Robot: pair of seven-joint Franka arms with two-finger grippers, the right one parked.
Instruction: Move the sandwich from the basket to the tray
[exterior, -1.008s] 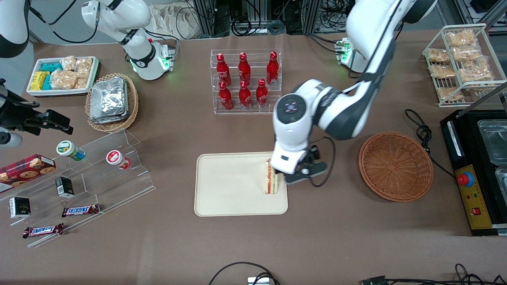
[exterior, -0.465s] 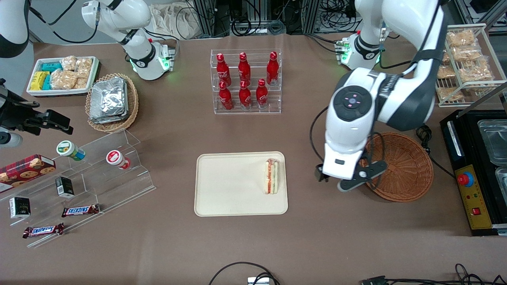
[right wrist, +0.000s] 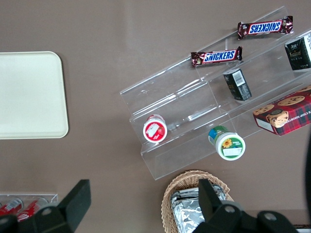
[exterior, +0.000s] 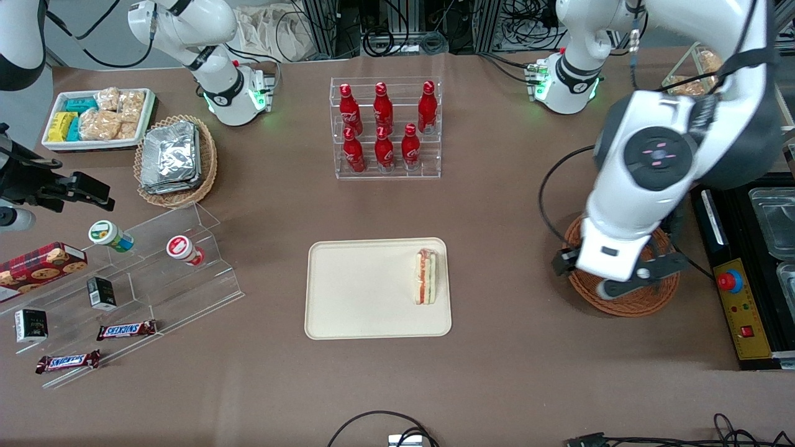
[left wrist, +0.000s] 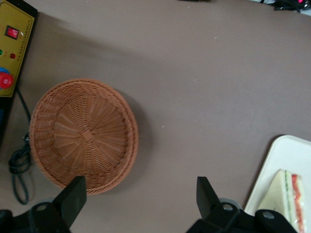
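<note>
- Taking the tray as our landmark, we see the sandwich lying on it, close against the rim at the working arm's end, with its striped filling edge facing up. In our judgement the placement is done, and the risks concern what follows.
- The sandwich sits so near that rim that any sweep of the arm back over the tray could clip it and push it onto the counter. We would keep the arm high if it crosses there.
- Between the tray and the basket there is only bare counter, so nothing there is in the way.
- The end effector hangs above the counter with the basket's tray-side rim below it, well apart from the tray. Its fingers are spread wide with nothing between them, so it is released.
- The wrist view shows the basket with only woven wicker inside. A needless descent there could strike its rim and tip or slide it.
- Past the basket, farther still from the tray, a black cable lies just beside the wicker, next to a yellow control panel with a red button. A low swing that way could snag the cable or hit the button, so we judge this the riskiest direction.
</note>
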